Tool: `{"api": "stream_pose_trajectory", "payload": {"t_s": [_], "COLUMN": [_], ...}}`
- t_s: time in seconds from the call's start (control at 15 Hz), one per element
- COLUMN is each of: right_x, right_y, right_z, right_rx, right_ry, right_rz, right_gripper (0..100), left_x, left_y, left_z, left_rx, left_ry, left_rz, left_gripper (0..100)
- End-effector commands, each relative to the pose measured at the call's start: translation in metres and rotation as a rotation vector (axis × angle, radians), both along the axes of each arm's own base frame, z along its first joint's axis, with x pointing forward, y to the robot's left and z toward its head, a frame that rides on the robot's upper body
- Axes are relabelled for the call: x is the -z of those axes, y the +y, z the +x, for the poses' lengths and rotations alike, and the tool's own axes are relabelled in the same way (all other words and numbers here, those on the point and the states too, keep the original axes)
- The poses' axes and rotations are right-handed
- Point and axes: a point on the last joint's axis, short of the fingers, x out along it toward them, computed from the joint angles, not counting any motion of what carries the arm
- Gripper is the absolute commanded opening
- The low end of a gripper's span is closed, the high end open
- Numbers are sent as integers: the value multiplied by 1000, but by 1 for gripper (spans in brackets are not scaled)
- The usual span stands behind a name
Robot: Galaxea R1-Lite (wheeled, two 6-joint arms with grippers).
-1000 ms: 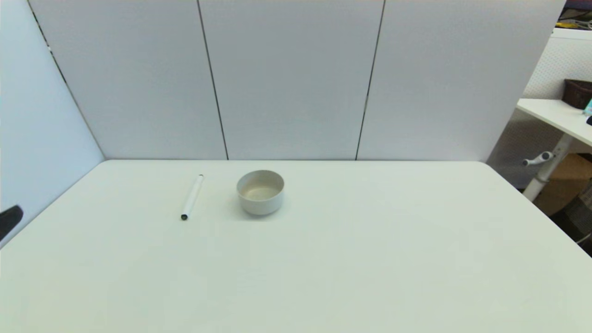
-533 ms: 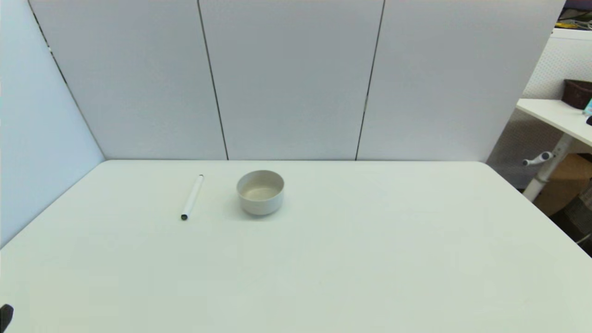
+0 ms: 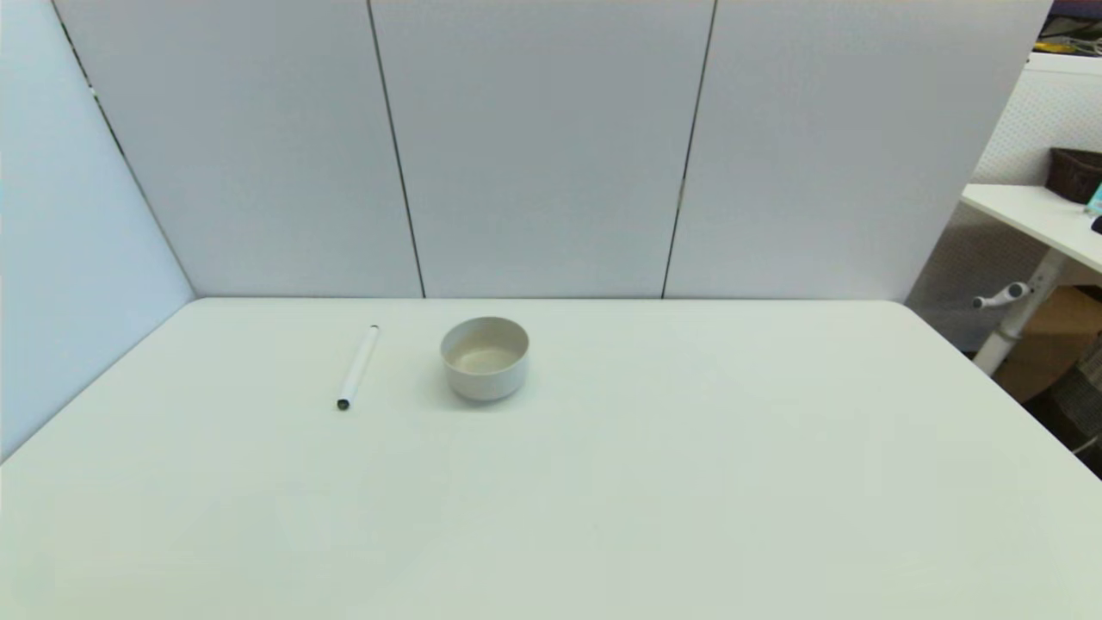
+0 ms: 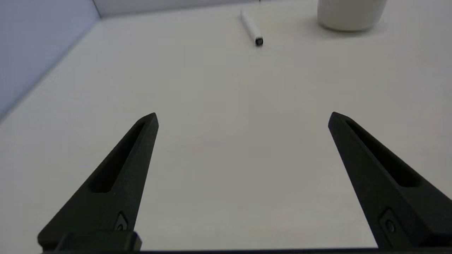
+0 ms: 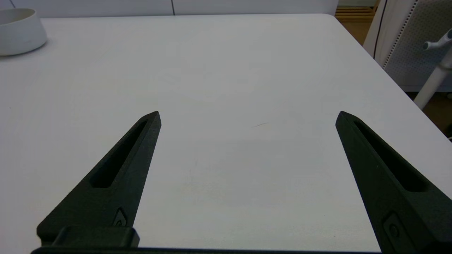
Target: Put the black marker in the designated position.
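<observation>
Marker (image 3: 357,368) is lying flat on the white table (image 3: 603,499), in the upper left part of the head frame, just beside the white bowl (image 3: 485,357) but apart from it, its dark butt end pointing toward the lower edge of the frame. Nothing is gripping it. Neither arm is showing in the head frame. In the left wrist frame the left gripper (image 4: 243,118) is hovering low over bare tabletop with its jaws spread wide and nothing between them, and the black marker (image 4: 251,31) is sitting far off near the upper middle of that frame, the bowl (image 4: 349,14) at the upper right. The right gripper (image 5: 248,116) is likewise hanging wide apart and empty over bare table, with the bowl (image 5: 19,30) in its upper left corner. No outline is marking the designated position, so I cannot tell where it is. Judging from this, either the pick has not begun or the marker is already placed; if a pick is due, the left gripper is lining up best, needing to travel forward and straddle the barrel across its width
</observation>
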Motion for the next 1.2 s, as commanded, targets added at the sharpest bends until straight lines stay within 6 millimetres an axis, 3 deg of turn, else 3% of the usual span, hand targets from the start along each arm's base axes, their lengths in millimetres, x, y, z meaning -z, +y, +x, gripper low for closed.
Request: {"api": "stream_pose_trajectory", "payload": {"t_s": [0.07, 1.2], "right_x": [0, 0], "right_y": [0, 0], "right_z": [0, 0], "right_rx": [0, 1], "right_ry": [0, 1], "right_rz": [0, -4], "right_gripper": [100, 100], "left_x": [1, 1], "left_y": [1, 1], "left_z": [-1, 0], "left_rx": [-56, -50], "left_ry": [-5, -31], "left_rz": [-118, -119], "left_gripper": [100, 100]}}
